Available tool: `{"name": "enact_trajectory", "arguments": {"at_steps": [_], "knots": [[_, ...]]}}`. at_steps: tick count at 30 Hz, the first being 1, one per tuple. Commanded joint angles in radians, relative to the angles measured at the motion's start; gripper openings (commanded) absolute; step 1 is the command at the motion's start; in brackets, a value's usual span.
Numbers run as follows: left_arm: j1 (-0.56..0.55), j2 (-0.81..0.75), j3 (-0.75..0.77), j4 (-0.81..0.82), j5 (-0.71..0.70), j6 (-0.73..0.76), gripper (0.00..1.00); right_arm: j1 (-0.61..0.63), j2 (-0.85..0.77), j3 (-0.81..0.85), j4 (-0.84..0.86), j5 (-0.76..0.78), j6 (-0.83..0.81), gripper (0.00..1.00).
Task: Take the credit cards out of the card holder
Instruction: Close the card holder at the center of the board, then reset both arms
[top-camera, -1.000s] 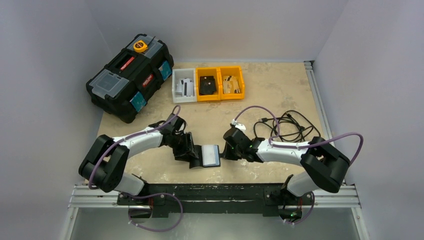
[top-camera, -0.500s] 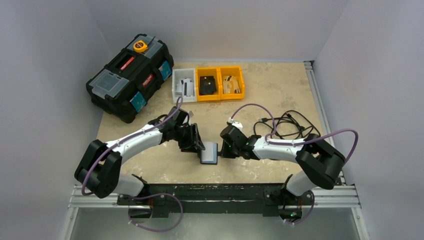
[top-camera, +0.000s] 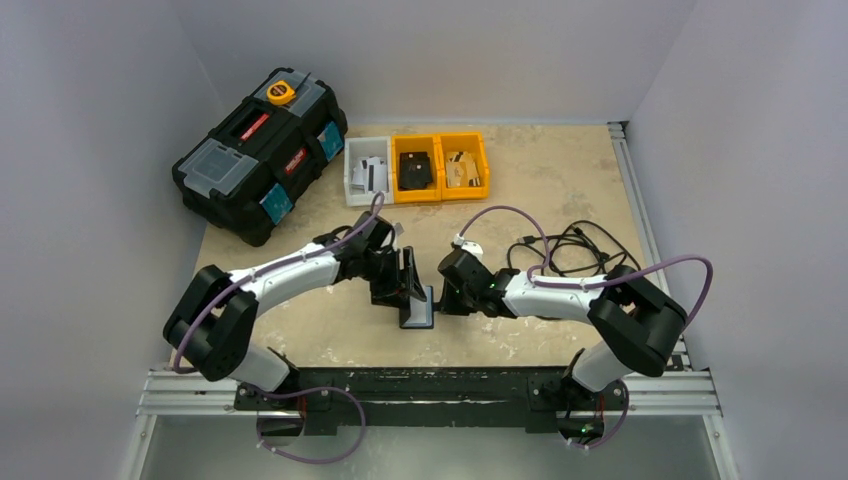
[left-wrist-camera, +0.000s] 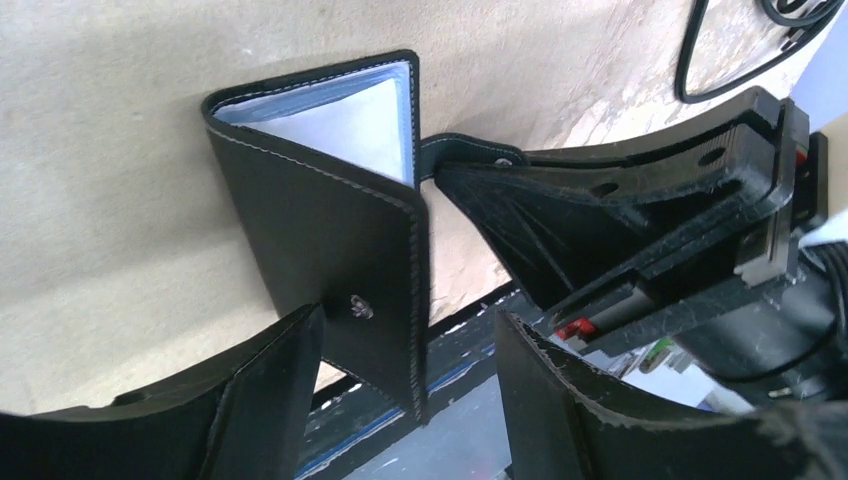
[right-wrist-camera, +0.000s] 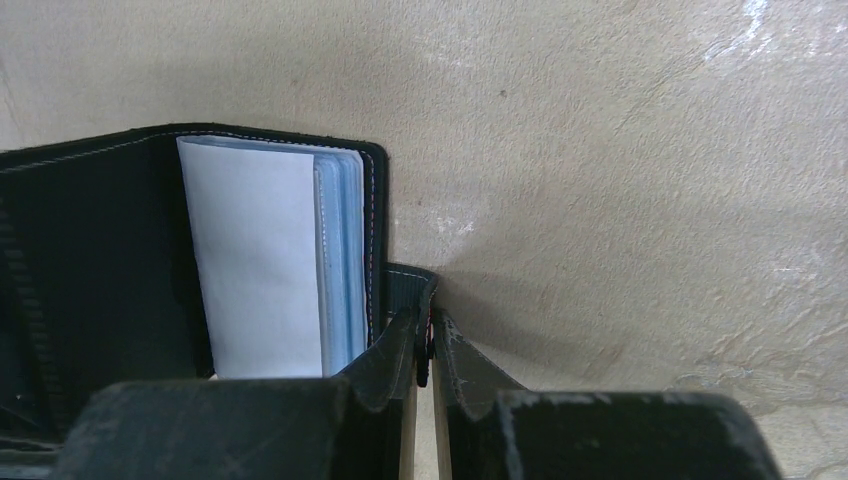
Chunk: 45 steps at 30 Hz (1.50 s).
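Right jaws pinch the snap tab (right-wrist-camera: 408, 285); left jaws gape astride the stitched black card holder (left-wrist-camera: 320, 240).

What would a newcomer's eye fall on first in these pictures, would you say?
The black card holder, half open at the table's near middle, with pale credit cards showing inside. The right gripper is shut on its snap tab, while the open left gripper straddles the raised cover. A black toolbox sits far left.
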Motion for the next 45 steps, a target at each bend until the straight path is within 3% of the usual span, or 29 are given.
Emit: {"name": "enact_trajectory", "arguments": {"at_steps": [1,7,13,21,34,40,45], "knots": [[-0.015,0.062,0.044,0.113,0.055,-0.071,0.64,0.008,-0.014,0.019,-0.005,0.008,-0.008,0.02],[-0.018,0.168,0.049,0.168,0.026,-0.148,0.67,0.007,-0.034,0.007,-0.008,0.012,-0.002,0.02],[-0.018,0.226,0.058,0.111,-0.058,-0.164,0.69,0.007,-0.074,-0.003,-0.019,0.017,-0.001,0.05],[-0.017,0.212,0.057,0.083,-0.083,-0.152,0.70,0.007,-0.139,-0.001,-0.044,0.027,0.006,0.26],[-0.017,0.104,0.152,-0.002,-0.066,-0.037,0.80,0.008,-0.238,0.033,-0.106,0.048,0.007,0.40],[-0.016,0.019,0.224,-0.081,-0.094,0.031,0.99,0.007,-0.311,0.084,-0.173,0.113,-0.008,0.68],[-0.009,-0.128,0.274,-0.191,-0.229,0.113,1.00,0.006,-0.390,0.137,-0.211,0.173,-0.032,0.95]]}}
